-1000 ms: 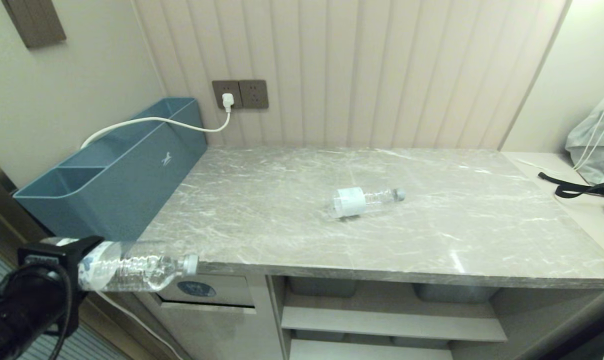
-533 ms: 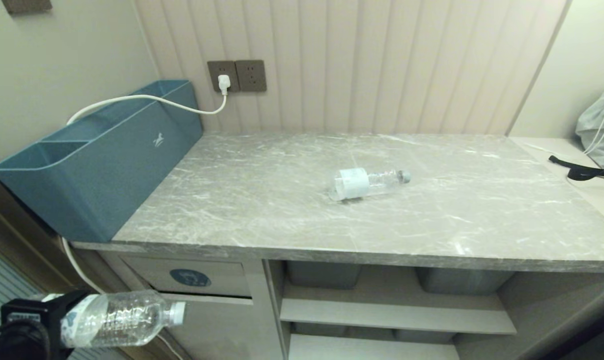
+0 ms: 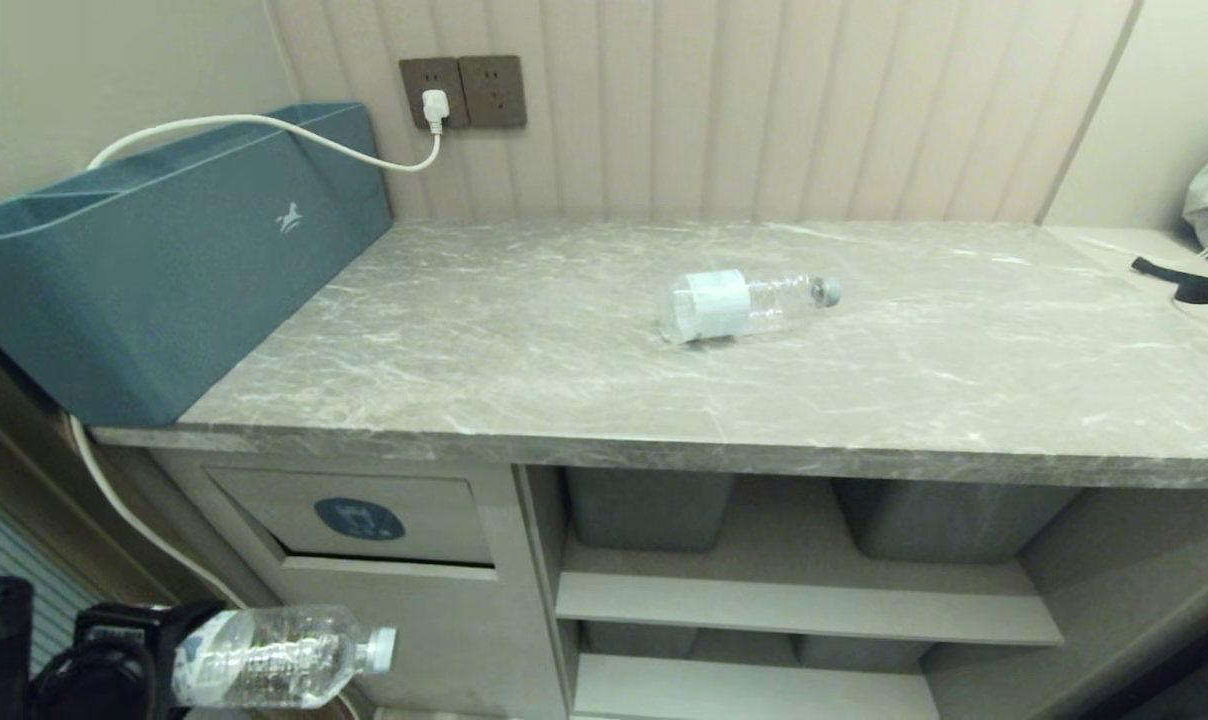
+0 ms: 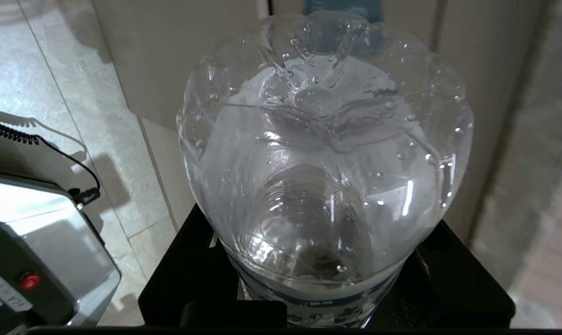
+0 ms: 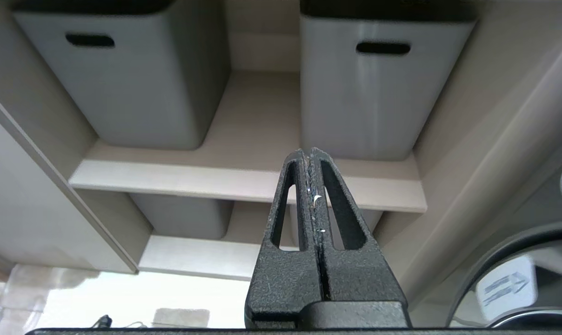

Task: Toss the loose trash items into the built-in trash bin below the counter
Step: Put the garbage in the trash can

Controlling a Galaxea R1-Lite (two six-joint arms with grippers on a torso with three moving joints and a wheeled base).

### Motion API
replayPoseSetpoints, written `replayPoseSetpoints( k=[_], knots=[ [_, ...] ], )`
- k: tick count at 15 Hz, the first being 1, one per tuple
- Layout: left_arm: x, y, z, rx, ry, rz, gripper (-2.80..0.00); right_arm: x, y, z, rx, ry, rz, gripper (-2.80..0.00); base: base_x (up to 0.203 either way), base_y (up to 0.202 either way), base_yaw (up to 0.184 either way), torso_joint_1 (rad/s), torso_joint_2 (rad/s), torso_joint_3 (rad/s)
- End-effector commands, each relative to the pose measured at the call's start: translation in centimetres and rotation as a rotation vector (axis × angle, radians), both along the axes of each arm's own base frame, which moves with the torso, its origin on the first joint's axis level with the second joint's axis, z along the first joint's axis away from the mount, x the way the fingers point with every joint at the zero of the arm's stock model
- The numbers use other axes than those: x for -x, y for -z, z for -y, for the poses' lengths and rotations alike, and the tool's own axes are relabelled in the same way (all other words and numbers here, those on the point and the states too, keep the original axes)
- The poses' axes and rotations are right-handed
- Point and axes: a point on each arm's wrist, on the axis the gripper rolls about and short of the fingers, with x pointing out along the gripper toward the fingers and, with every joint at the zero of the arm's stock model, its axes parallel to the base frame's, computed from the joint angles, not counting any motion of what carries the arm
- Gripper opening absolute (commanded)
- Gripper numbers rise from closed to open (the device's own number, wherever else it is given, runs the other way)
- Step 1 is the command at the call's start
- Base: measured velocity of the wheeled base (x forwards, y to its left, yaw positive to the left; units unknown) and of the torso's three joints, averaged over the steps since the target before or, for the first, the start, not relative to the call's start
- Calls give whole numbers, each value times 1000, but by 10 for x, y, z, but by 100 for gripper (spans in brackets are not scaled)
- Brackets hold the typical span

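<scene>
Low at the far left of the head view, the left gripper (image 3: 179,655) is clamped partway closed on the base end of the patterned-label bottle (image 3: 279,655), cap pointing toward the cabinet. It sits lower against the cabinet than a second ago, when it was level with the counter (image 3: 524,400) edge; it is now below the bin flap (image 3: 359,518). The left wrist view shows the bottle's base (image 4: 325,158) up close. Two bottles in all: the white-label bottle (image 3: 749,303) lies on the counter. Only the right wrist view shows the right gripper (image 5: 311,156), fingers pressed together and empty, facing two grey tubs (image 5: 123,79).
</scene>
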Motion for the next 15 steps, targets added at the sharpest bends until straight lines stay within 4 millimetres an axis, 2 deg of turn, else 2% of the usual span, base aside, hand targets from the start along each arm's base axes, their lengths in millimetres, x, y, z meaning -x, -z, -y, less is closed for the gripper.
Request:
replayPoseSetpoints(
  k=[1, 3, 6, 11, 15],
  knots=[
    [-16, 12, -2, 4, -32, -64, -280, 0, 0, 0, 0, -1, 1, -280, 0, 0, 0, -217, 500, 282],
    [-24, 13, -3, 30, -28, -18, -280, 0, 0, 0, 0, 1, 1, -280, 0, 0, 0, -134, 314, 177],
    [-29, 19, -3, 27, -35, -52, -280, 0, 0, 0, 0, -1, 1, -280, 0, 0, 0, -36, 88, 52],
    [-69, 34, -20, 30, -140, -71, -280, 0, 0, 0, 0, -1, 1, -280, 0, 0, 0, -3, 6, 3],
    [-99, 63, -22, 51, -124, -59, -280, 0, 0, 0, 0, -1, 1, -280, 0, 0, 0, 0, 0, 0]
  ],
)
